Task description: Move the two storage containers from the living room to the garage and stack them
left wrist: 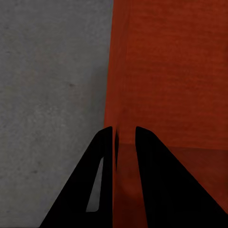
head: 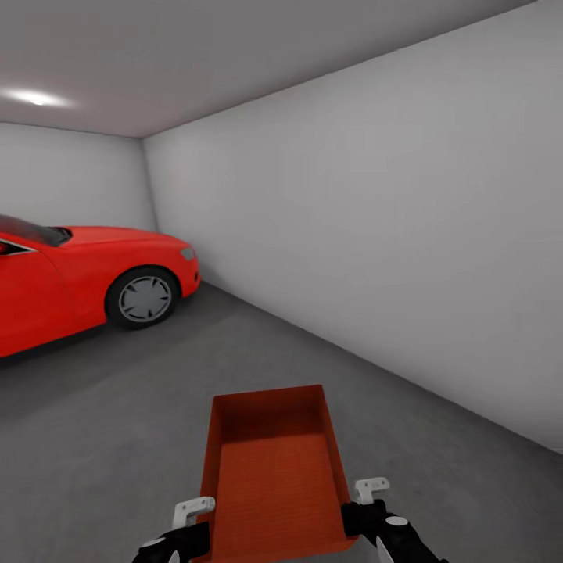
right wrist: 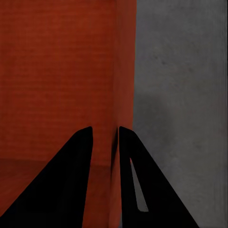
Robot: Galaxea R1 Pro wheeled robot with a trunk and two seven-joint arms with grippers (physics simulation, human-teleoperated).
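Note:
One orange-red open-topped storage container (head: 274,469) hangs in front of me over the dark grey garage floor (head: 117,407), its inside empty. My left gripper (head: 199,525) is shut on its left wall, one finger inside and one outside. The left wrist view shows that gripper (left wrist: 124,129) pinching the thin wall of the container (left wrist: 175,71), with floor (left wrist: 47,95) beside it. My right gripper (head: 361,510) is shut on the right wall in the same way. In the right wrist view, that gripper (right wrist: 105,129) straddles the container's wall (right wrist: 124,71) next to bare floor (right wrist: 180,95).
A red car (head: 86,281) is parked at the left, its front wheel (head: 143,298) facing me. A plain pale grey wall (head: 391,258) runs along the right and meets the back wall (head: 70,180) in the far corner. Open concrete lies between the car and the wall.

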